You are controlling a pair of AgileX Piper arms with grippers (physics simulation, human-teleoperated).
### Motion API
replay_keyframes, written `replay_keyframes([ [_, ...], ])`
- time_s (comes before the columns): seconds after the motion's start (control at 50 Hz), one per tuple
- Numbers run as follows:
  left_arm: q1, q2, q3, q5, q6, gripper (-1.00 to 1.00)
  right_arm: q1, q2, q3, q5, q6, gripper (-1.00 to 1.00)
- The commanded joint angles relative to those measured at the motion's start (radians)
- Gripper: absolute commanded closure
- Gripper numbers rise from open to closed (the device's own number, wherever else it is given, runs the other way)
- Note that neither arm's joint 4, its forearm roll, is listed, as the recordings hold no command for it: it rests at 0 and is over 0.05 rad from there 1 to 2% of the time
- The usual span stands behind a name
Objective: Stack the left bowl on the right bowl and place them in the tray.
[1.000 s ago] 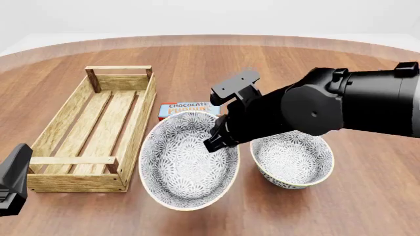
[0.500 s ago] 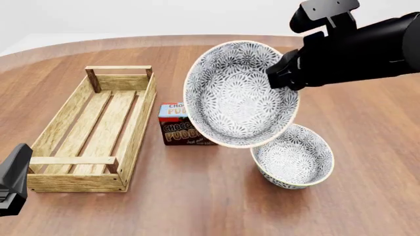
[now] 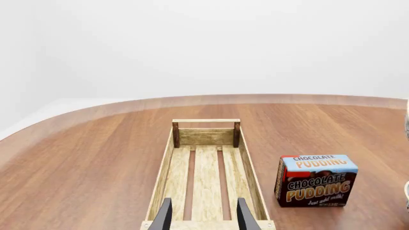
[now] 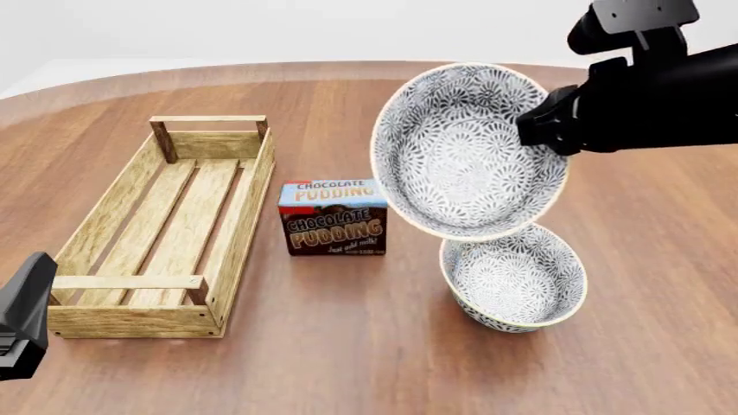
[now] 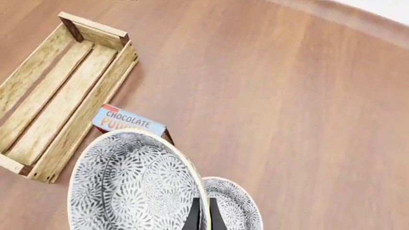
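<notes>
My right gripper (image 4: 544, 124) is shut on the rim of the left bowl (image 4: 467, 151), a flower-patterned bowl with a cream rim. The bowl hangs tilted in the air, its inside facing the front camera. Its lower edge is just above the right bowl (image 4: 516, 278), which stands upright on the table. In the right wrist view the held bowl (image 5: 128, 182) overlaps its twin (image 5: 233, 206), and the fingertips (image 5: 195, 216) pinch its rim. The wooden slat tray (image 4: 247, 226) lies at the left with nothing in it. My left gripper (image 3: 204, 214) is open, low at the tray's near end.
A chocolate pudding box (image 4: 334, 220) stands upright between the tray and the bowls, close to the tray's right wall. It also shows in the left wrist view as a pudding box (image 3: 316, 179). The wooden table's curved far edge (image 4: 369, 67) runs behind everything.
The right gripper has lifted the left bowl off the table beside the tray and carried it up and to the right, over the right bowl. The left arm has not moved.
</notes>
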Motion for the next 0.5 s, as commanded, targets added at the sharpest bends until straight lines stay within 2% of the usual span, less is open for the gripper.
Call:
replay_keyframes([
  [0.02,0.000,0.000,0.000,0.000,0.000,-1.00,-0.053,-0.020,0.036,-0.026,0.035,1.00],
  [0.4,0.000,0.000,0.000,0.000,0.000,-1.00,-0.106,-0.047,0.160,-0.130,0.134,1.00],
  [0.5,0.000,0.000,0.000,0.000,0.000,-1.00,-0.133,-0.041,0.199,-0.154,0.145,1.00],
])
